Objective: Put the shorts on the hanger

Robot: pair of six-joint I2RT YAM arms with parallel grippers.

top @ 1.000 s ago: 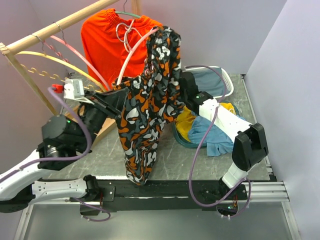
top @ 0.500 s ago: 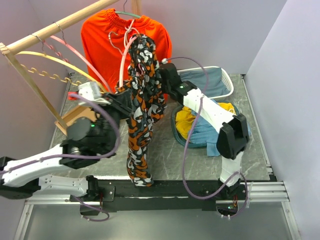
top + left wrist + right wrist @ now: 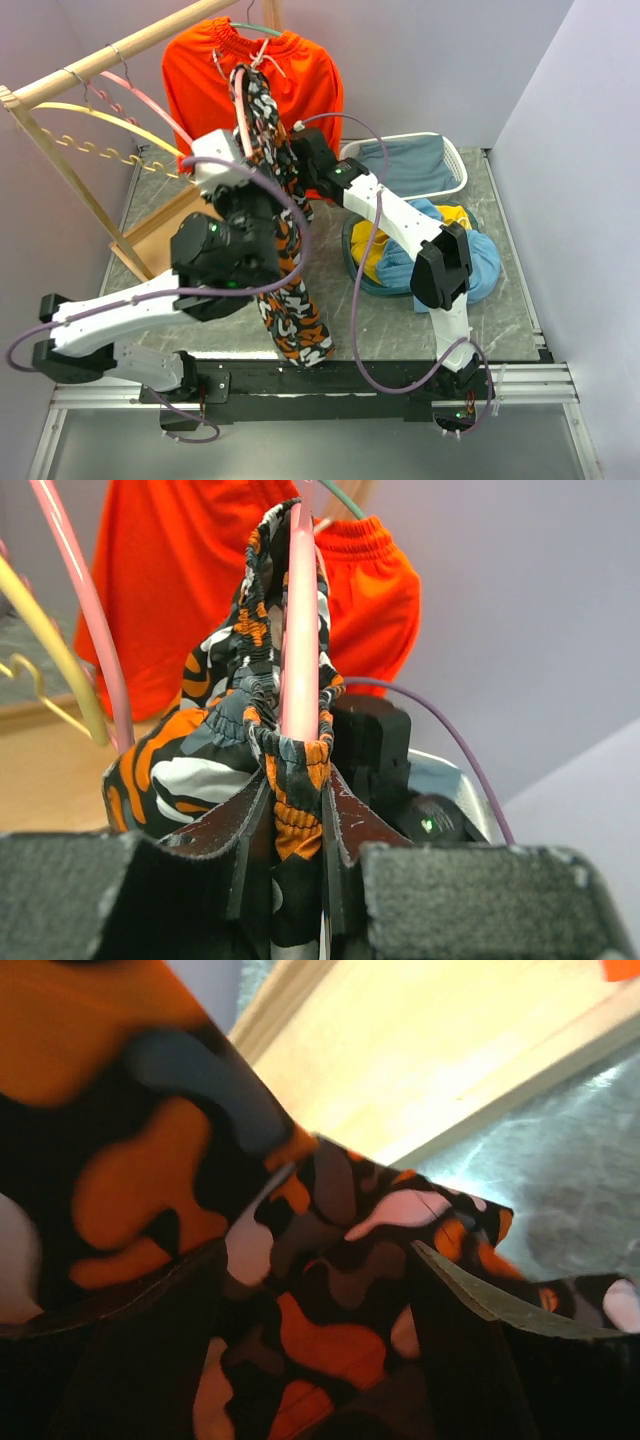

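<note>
The camouflage shorts hang in a long narrow fold from the pale pink hanger, held up in front of the wooden rail. My left gripper is shut on the waistband and the hanger's bar together. In the left wrist view the pink hanger rises straight out of the gripper with the shorts' waistband bunched round it. My right gripper is at the shorts, below the waistband. In the right wrist view that gripper has shorts fabric filling the gap between its fingers.
Plain orange shorts hang on a green hanger behind. The wooden rail carries a yellow hanger and another pink one. The rack's base lies at left. A white basket and a clothes pile are at right.
The right gripper has moved left towards the rail with the hanger and shorts. The shorts have turned from a broad hanging sheet to a narrow fold. The left arm has turned its gripper nearly in place.
</note>
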